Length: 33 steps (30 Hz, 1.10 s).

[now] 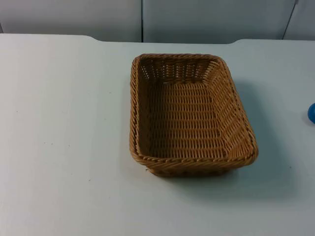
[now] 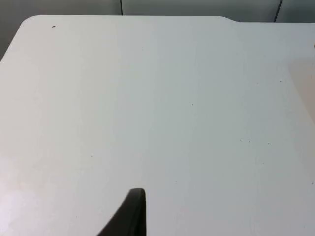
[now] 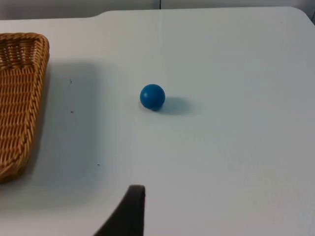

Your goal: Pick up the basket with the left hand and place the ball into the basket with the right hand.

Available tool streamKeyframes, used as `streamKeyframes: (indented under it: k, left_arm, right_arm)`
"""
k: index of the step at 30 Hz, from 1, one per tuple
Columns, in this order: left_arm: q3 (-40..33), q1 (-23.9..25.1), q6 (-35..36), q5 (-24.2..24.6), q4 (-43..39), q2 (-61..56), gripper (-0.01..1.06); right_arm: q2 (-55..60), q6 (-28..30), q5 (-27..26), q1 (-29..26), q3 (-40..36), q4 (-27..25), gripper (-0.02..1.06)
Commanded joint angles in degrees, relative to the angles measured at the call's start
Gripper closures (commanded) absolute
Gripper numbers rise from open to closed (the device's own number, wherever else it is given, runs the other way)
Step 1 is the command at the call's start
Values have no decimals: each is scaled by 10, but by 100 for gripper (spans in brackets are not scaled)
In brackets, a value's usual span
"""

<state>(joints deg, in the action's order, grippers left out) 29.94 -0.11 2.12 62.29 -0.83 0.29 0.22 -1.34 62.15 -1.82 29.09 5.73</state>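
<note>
Left side first: the left gripper (image 2: 135, 216) hangs over bare worktop (image 2: 162, 108) with nothing under it, and I can't tell whether it's apart or together since just one black tip is in its wrist view. It's not on the basket yet, so step one hasn't begun.

The basket (image 1: 189, 115) sits mid-worktop in the top view, upright and with nothing in it, long side running away from the camera. Nobody is touching it.

Further right, the ball (image 3: 152, 96) is small, blue, sitting on the open worktop well apart from the basket's rim. In the top view it's just a sliver at the right edge (image 1: 311, 113). The right gripper (image 3: 133, 211) is back from it, looking toward it, and again I can't tell its state. That arm looks like it's waiting.

What could go wrong, my guess:
- The rim is woven and sloped, so a shallow pinch by the left gripper could slip, or tilt the basket as it lifts.
- Grabbing one edge means the far end sags, which gives the right arm a moving target.
- The ball is round on a smooth top. A slightly off-centre close would squirt it away, maybe off the edge.
- Dropped from height, it may bounce back out.
</note>
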Motion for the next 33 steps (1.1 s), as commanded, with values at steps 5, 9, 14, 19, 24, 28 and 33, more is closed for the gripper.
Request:
streamKeyframes:
  k: [5, 9, 14, 19, 24, 28, 33]
  left_arm:
    - [13, 1, -2, -28, 26, 7, 0]
    - [27, 1, -21, -60, 48, 38, 0]
    - [49, 1, -40, -150, 84, 113, 0]
    - [76, 1, -85, -195, 123, 194, 0]
    - [121, 1, -140, -230, 176, 300, 0]
    - [161, 1, -208, -247, 234, 381, 0]
    - [220, 0, -313, -246, 369, 505, 0]
  right_arm:
    - [-2, 0, -5, -4, -1, 0, 0]
    - [-2, 0, -5, -4, -1, 0, 0]
    - [-2, 0, -5, -4, -1, 0, 0]
    - [-2, 0, -5, -4, -1, 0, 0]
    - [-2, 0, -5, -4, -1, 0, 0]
    - [-2, 0, -5, -4, -1, 0, 0]
    - [-2, 0, -5, -4, -1, 0, 0]
